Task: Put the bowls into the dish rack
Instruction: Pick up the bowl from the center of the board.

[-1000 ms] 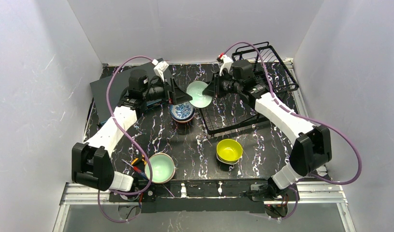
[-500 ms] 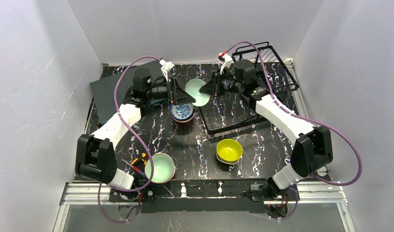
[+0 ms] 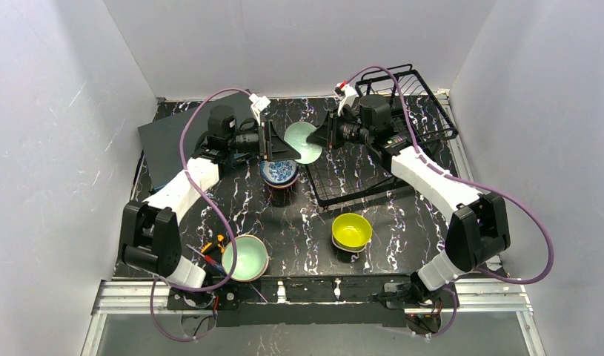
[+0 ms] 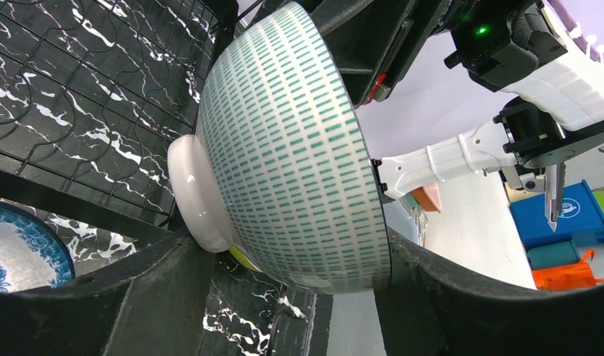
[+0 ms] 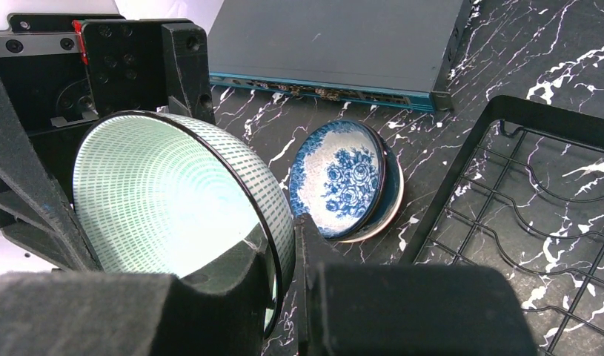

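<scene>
From above, the mint-green bowl point(image 3: 304, 142) hangs on edge over the table's point(image 3: 299, 222) far middle, by the dish rack's point(image 3: 425, 111) left edge. Left wrist: the left gripper point(image 4: 295, 252) straddles its foot and rim, jaws apart, grip unclear. Right wrist: the right gripper point(image 5: 282, 248) pinches its rim.

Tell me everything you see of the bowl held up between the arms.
The mint bowl is glossy ceramic, white outside with green dashes, mint inside, with a dark rim and a white foot. It's held on edge above the left edge of the rack, mouth facing the right arm. The right gripper pinches its rim; the left gripper straddles it.
</scene>
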{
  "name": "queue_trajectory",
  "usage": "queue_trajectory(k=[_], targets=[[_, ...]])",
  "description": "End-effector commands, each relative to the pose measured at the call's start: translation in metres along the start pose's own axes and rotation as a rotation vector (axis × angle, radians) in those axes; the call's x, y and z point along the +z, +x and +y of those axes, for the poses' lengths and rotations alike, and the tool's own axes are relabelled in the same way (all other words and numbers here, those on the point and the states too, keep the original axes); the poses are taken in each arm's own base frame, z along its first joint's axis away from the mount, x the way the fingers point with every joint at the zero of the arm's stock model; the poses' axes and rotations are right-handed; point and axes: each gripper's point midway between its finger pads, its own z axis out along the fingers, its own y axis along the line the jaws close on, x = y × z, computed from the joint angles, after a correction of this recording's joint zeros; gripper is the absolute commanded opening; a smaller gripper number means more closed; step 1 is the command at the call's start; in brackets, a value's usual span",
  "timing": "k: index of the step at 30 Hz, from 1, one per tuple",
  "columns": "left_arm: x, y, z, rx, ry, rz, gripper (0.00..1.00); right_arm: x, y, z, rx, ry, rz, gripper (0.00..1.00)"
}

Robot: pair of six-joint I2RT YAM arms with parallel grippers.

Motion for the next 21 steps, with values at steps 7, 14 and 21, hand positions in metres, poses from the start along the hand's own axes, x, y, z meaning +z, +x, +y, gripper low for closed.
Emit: queue_trajectory(k=[7,14,21], targets=[[0.005,-0.005,0.006,-0.02,0.002,0.003,0.0,-0.006,-0.03,0.021,-0.044,-0.044,-0.084,0.25],[0.003,-0.008,0.01,-0.016,-0.031,-0.023,0.0,-0.007,-0.029,0.017,-0.036,-0.025,-0.079,0.62],[-0.003,-0.011,0.017,-0.011,-0.067,-0.055,0.0,-0.012,-0.024,0.005,-0.042,0.053,-0.048,0.92]])
